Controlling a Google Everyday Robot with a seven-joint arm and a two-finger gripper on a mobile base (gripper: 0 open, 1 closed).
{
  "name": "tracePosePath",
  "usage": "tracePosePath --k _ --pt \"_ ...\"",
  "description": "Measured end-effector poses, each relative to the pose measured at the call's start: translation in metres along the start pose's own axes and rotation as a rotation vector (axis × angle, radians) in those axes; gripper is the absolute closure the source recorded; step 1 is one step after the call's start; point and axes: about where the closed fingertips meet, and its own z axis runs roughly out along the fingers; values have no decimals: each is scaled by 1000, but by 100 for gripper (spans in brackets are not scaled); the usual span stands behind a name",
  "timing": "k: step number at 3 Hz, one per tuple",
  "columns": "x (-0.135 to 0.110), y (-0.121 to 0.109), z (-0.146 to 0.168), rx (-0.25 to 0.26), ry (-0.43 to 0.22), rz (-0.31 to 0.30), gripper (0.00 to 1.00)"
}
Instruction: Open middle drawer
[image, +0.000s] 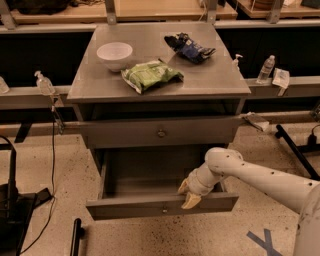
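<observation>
The middle drawer (130, 207) is grey with a small round knob (165, 209). It stands pulled well out of the cabinet, and its inside looks empty. My gripper (188, 194) is at the top edge of the drawer front, right of centre. One tan finger sits inside the drawer and the other over the front face, shut on that edge. My white arm reaches in from the lower right. The top drawer (125, 132) above is closed. The lowest drawer is hidden beneath the open one.
On the cabinet top lie a white bowl (114, 54), a green snack bag (151, 75) and a dark blue bag (190, 47). Bottles (44, 82) (266, 69) stand on side rails. Black equipment (10, 200) is at the left, and a blue tape cross (265, 242) marks the floor at the right.
</observation>
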Motion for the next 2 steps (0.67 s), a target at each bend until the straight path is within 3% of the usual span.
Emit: tracePosePath --k 1,2 --pt "0 0 0 0 0 0 49" --pt "0 0 0 0 0 0 43"
